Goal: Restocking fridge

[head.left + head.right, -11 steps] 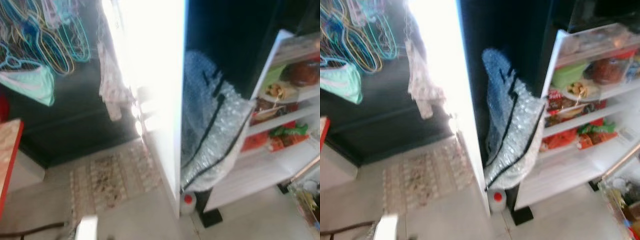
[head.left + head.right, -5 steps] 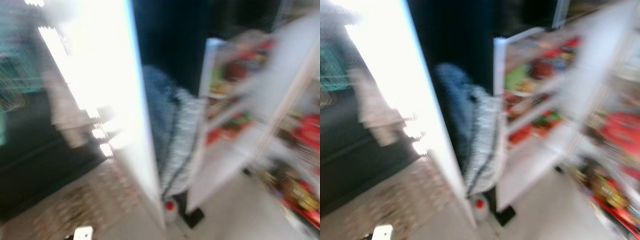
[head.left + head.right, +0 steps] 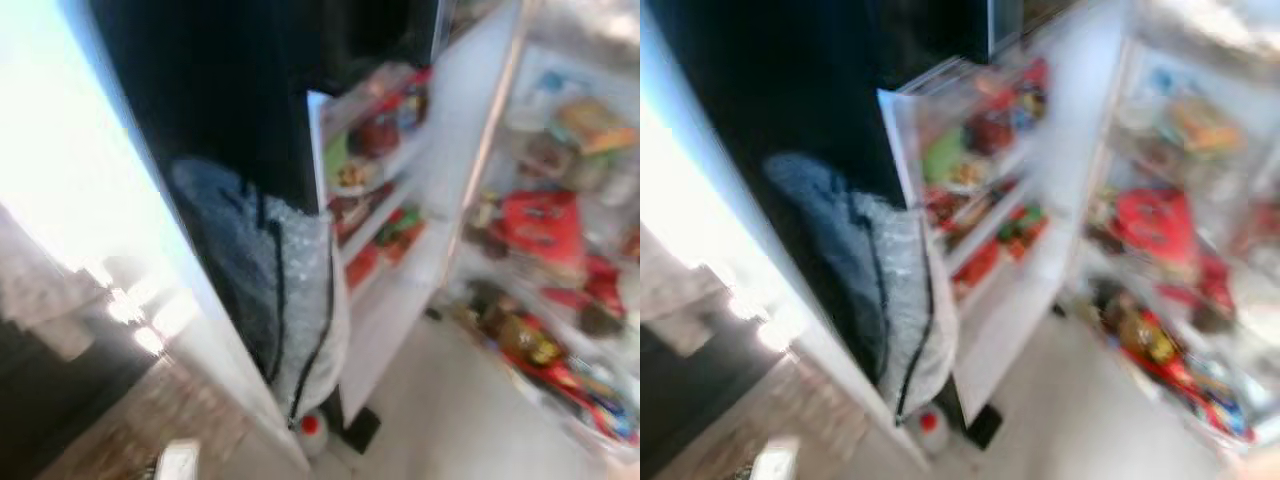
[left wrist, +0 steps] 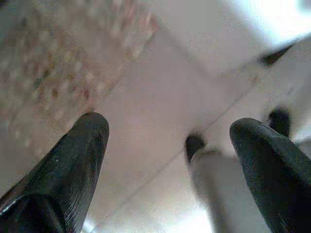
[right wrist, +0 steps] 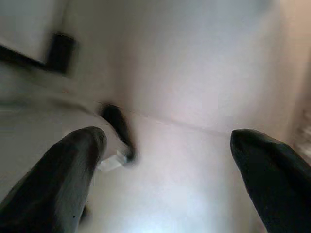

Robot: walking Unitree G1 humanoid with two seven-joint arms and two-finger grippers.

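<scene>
The open fridge [image 3: 560, 230] stands ahead and to the right, its shelves packed with what look like red packets and jars, though the head views are blurred. Its door [image 3: 385, 250] swings out to the right of the shelves, its racks holding more food. A silvery quilted bag [image 3: 290, 290] hangs just left of the shelves, above a small bottle with a red cap [image 3: 312, 428] on the floor [image 3: 450, 400]. The left pincer [image 4: 170, 160] hangs low with its fingers wide apart, gripping nothing, over pale floor tiles and a patterned rug [image 4: 53, 73]. The right pincer [image 5: 165, 170] is likewise spread wide and bare, over pale floor.
</scene>
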